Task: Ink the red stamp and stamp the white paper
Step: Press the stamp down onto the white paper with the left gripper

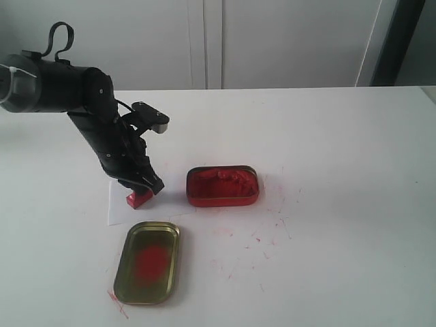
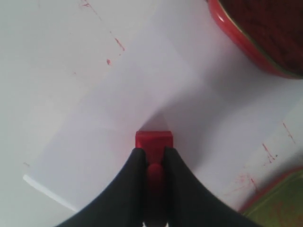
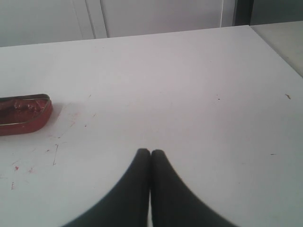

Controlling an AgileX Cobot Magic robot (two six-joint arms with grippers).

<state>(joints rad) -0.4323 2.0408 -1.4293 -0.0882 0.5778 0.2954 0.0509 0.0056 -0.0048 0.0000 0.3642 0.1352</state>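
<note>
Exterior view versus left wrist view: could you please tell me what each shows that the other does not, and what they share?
Only the exterior view shows the whole gold lid with its red smear, the full open tin of red ink paste and the left arm. Only the left wrist view shows, close up, the left gripper clamped on the stem of the red stamp. Both show the stamp over the white paper, parts of the tin and lid, and red flecks on the table.
</note>
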